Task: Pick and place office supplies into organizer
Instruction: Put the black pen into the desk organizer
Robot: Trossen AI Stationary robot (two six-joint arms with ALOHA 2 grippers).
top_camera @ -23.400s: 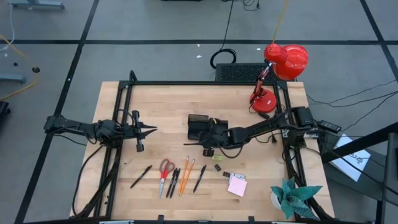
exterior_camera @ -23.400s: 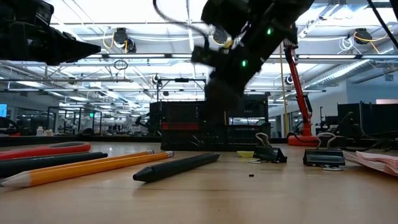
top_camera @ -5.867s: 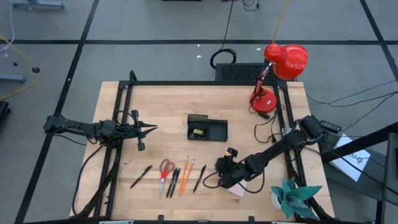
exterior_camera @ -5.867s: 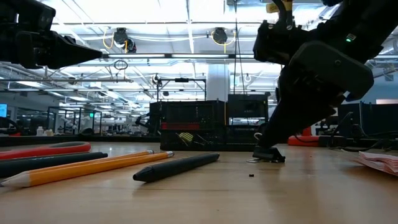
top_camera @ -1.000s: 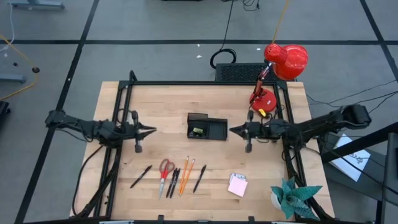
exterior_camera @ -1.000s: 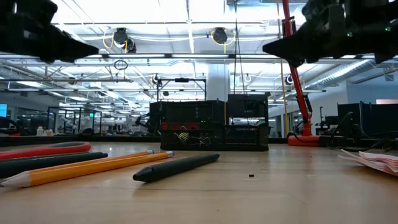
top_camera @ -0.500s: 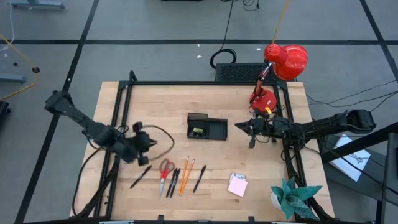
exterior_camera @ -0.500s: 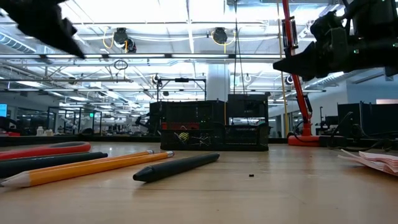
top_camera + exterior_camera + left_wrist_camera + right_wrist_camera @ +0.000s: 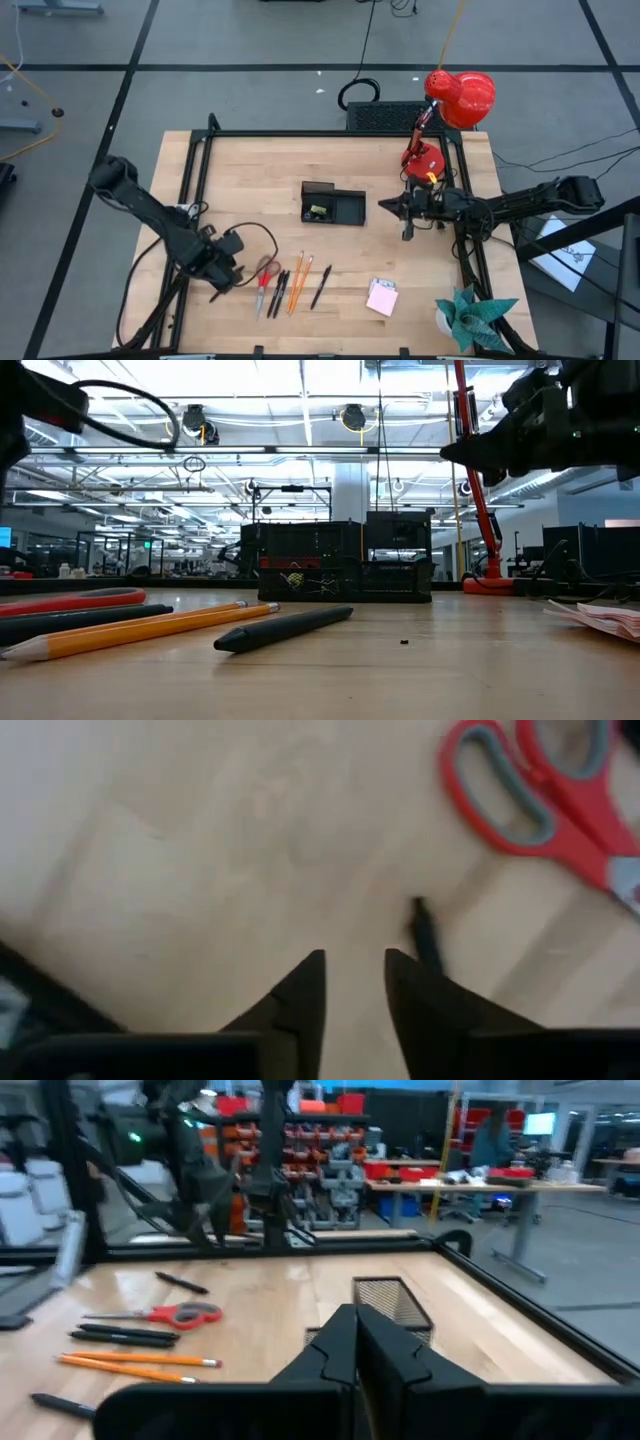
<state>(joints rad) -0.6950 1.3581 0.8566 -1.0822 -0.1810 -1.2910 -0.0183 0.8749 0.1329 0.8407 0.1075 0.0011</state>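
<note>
Looking across the wooden table (image 9: pixel 330 160) first: can see the organizer (image 9: pixel 345 210) sitting mid-table, well apart from the loose supplies along the front edge. Could easily go wrong at that gap, dropping something on the long carry over.

Spotted the left gripper (image 9: pixel 225 277) low over the front-left, fingers parted a little, gripping nothing. Found the right gripper (image 9: pixel 383 207) pinched shut, waiting just beside the organizer.

Worth worrying about the scissors (image 9: pixel 266 270) lying right next to the lone black pen (image 9: pixel 214 296). Might snag a red handle, or roll the pen away by closing off-centre.

Can't judge that from overhead. Checking the left wrist view instead: shows the pen tip (image 9: pixel 425 935) off to one side of the finger gap, not between. Hides the organizer completely, though.
</note>
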